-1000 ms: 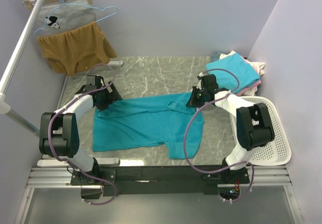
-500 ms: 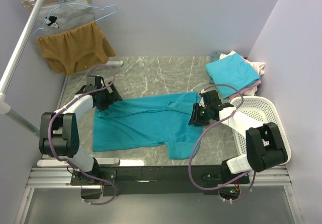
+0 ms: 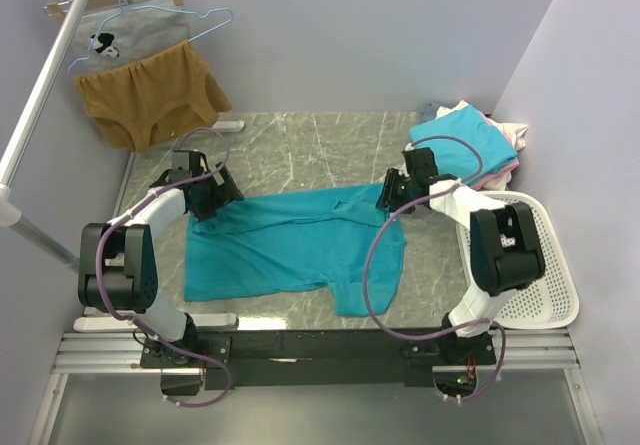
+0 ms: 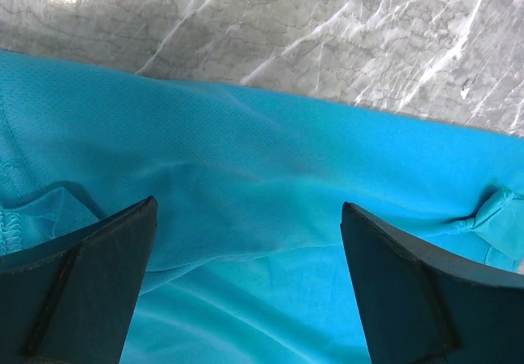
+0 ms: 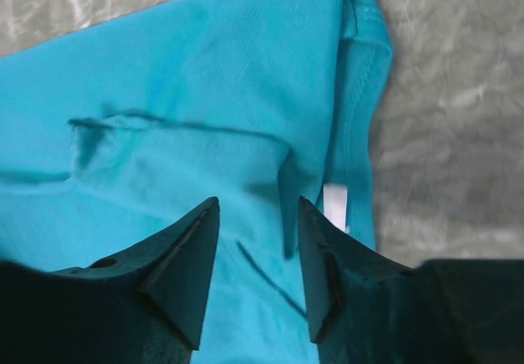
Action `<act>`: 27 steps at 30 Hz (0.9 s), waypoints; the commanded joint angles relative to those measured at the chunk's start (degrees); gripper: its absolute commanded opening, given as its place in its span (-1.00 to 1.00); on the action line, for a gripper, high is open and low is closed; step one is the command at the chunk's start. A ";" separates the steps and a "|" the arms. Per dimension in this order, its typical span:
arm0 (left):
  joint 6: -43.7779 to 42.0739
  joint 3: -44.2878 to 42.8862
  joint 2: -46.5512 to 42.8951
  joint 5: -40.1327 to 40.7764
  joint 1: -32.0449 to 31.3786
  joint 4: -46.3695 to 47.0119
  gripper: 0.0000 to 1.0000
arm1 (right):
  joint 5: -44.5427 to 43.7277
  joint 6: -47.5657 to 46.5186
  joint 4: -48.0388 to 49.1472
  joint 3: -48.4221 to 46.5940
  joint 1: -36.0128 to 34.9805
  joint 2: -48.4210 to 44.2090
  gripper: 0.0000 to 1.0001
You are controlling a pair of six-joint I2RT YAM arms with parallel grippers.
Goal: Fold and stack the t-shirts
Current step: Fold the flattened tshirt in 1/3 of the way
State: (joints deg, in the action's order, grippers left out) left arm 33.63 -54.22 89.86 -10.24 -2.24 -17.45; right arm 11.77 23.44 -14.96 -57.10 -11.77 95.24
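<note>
A teal t-shirt [image 3: 290,240] lies spread across the marble table [image 3: 300,145], its far edge folded over. My left gripper [image 3: 207,200] hovers at the shirt's far left corner. In the left wrist view it [image 4: 247,204] stands wide open above the teal cloth [image 4: 246,135], gripping nothing. My right gripper [image 3: 390,197] is over the far right corner. In the right wrist view it [image 5: 258,202] is partly open over the teal cloth [image 5: 205,78], near a hem with a white label [image 5: 334,204]. A lighter turquoise t-shirt [image 3: 462,143] tops a folded pile at the back right.
A white mesh basket [image 3: 545,275] sits along the right edge beside the right arm. Pink and white cloth [image 3: 512,137] shows under the pile. A mustard-brown garment [image 3: 150,90] and a grey printed one [image 3: 125,37] hang from hangers at the back left by a slanting pole [image 3: 40,95].
My right gripper has gone from shut to partly open. Its arm swung toward the near side and came back to the shirt's far right corner. The left arm has not moved.
</note>
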 commanded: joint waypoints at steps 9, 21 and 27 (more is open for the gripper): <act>-1.28 -0.54 0.75 1.28 -0.22 -0.21 0.99 | 4.48 -2.35 3.27 -2.75 1.66 5.57 -0.30; -1.37 -0.45 1.37 0.84 -0.22 -0.13 0.99 | 10.29 -4.02 1.00 1.90 2.01 -2.14 -1.00; -1.28 -0.01 1.54 0.66 -0.22 0.49 0.99 | 10.12 -3.58 -5.84 9.46 0.35 -10.77 -1.00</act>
State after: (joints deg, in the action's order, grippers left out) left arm 33.61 -54.22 91.02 -9.19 -2.24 -18.02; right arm 21.04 20.45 -15.27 -50.61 -10.24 90.19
